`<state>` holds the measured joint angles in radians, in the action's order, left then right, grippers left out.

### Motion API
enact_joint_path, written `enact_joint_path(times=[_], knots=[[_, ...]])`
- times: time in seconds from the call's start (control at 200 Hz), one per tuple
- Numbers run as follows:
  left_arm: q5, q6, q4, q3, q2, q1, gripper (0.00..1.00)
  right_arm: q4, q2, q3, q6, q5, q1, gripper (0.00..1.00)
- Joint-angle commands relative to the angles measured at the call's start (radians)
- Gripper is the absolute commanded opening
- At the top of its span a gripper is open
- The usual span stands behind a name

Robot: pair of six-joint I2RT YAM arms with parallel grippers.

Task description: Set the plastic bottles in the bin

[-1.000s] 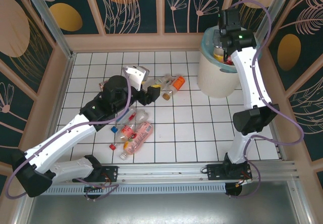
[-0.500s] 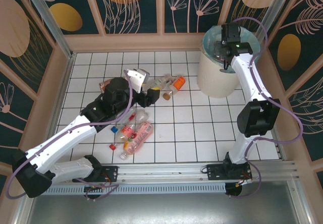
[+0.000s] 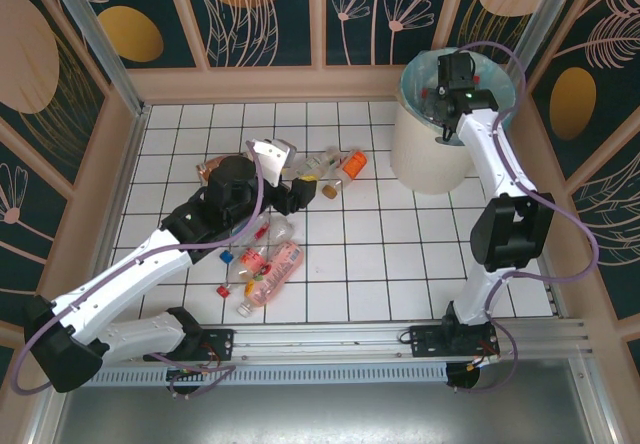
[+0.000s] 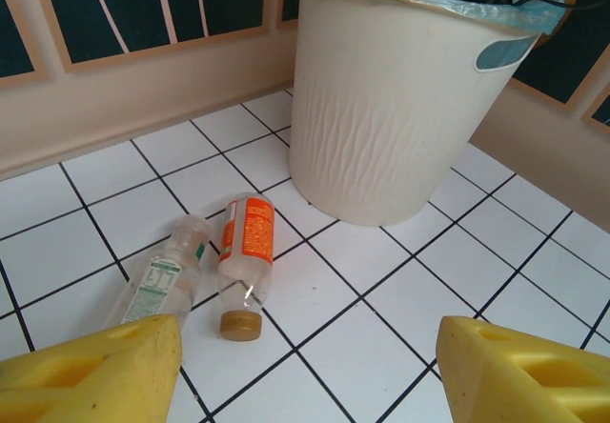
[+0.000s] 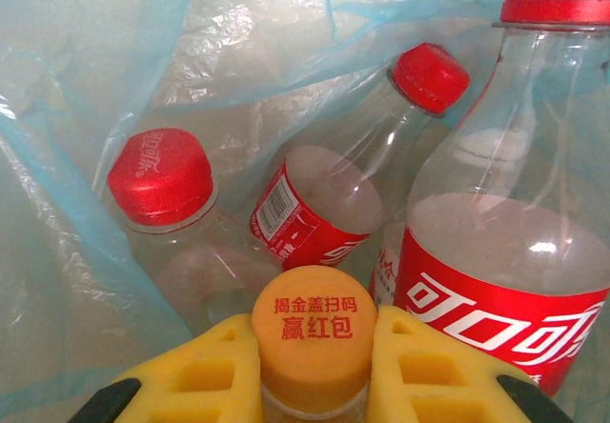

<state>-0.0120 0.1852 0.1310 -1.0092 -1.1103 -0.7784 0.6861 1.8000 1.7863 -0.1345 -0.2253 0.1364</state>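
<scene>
The cream-white bin [image 3: 425, 159], lined with a light blue-green bag [image 5: 86, 51], stands at the far right of the white tiled table [image 3: 400, 264]. The right gripper [image 5: 315, 371] is down inside it, its yellow pads clenched on an orange-capped bottle [image 5: 315, 323] above three red-capped cola bottles [image 5: 505, 290]. The left gripper [image 4: 305, 375] hovers released and empty over the tiles near the bin, by an orange-labelled bottle [image 4: 246, 242] and a green-labelled bottle [image 4: 157, 280] lying side by side, while more plastic bottles [image 3: 265, 264] lie clustered beside the left arm.
</scene>
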Motion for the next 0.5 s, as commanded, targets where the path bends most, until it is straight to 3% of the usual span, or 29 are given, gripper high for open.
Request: enact_joint_path(times=[0.0,0.185,0.225,0.255,0.38,0.495], knots=[[-0.021,-0.01,-0.016,0.001,0.027,-0.005,0.72,0.106,-0.018,0.079,-0.013,0.053,0.004,0.34],[-0.04,-0.023,-0.01,-0.012,0.038,-0.005,0.72,0.125,-0.08,0.245,-0.046,0.032,0.031,0.67],[-0.051,-0.023,-0.006,-0.015,0.041,-0.004,0.72,0.132,-0.09,0.272,-0.046,0.02,0.04,0.7],[-0.058,-0.025,-0.005,-0.018,0.043,-0.004,0.72,0.142,-0.097,0.293,-0.049,0.007,0.047,0.79],[-0.096,-0.023,0.004,-0.023,0.062,-0.005,0.73,0.159,-0.136,0.318,-0.051,-0.077,0.104,0.79],[-0.145,0.007,0.028,-0.023,0.085,-0.005,0.73,0.093,-0.221,0.237,-0.043,-0.156,0.209,0.77]])
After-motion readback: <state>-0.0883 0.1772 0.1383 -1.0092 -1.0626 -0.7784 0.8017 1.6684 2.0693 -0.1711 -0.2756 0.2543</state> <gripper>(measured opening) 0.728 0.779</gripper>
